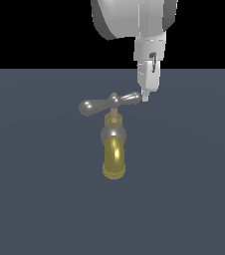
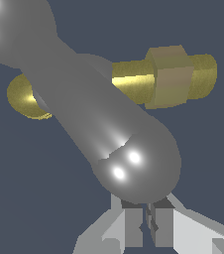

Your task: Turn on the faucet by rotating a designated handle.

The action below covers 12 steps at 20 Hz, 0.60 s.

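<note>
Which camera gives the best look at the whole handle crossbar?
The exterior view: the handle shows end to end, with the gripper at one tip. The wrist view shows only one bulbous end, close up.

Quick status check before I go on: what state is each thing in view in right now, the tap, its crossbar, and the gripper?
faucet: upright on the surface, spout pointing toward the camera in the exterior view; no water visible.
handle: tilted, its end on the exterior view's right higher, at the gripper's tip.
gripper: fingers nearly together, not around the handle; tip at the handle's bulbous end.
</note>
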{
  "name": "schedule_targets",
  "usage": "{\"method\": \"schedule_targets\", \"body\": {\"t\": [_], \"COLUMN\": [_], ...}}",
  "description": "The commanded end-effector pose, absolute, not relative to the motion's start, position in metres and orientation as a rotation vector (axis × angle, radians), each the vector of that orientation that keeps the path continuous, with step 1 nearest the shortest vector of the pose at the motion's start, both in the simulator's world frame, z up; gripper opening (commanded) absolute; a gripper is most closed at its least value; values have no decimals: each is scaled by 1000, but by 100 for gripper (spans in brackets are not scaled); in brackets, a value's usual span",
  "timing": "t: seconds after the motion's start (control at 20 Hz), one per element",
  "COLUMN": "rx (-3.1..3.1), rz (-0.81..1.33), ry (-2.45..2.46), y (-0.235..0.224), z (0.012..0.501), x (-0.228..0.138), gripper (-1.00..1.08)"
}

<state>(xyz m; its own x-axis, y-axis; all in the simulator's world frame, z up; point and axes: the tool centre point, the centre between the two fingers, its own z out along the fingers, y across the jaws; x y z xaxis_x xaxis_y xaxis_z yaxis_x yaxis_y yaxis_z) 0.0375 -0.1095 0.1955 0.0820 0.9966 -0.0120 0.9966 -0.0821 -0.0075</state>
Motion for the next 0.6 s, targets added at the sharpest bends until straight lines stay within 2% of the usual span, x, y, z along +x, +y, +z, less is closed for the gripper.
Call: {"method": "schedule_targets", "body": {"t": [0.0,0.3,0.35,0.55], "rx": [2261,2259,2303,2290], "rz": [-2,0,-24,-17], "ry": [2183,2184,2131,2146], "y": [-73,-63,-96,-62], "z": [197,197,195,196], "x": [52,67,58,65], "gripper": [-100,-100,-100,-100]}}
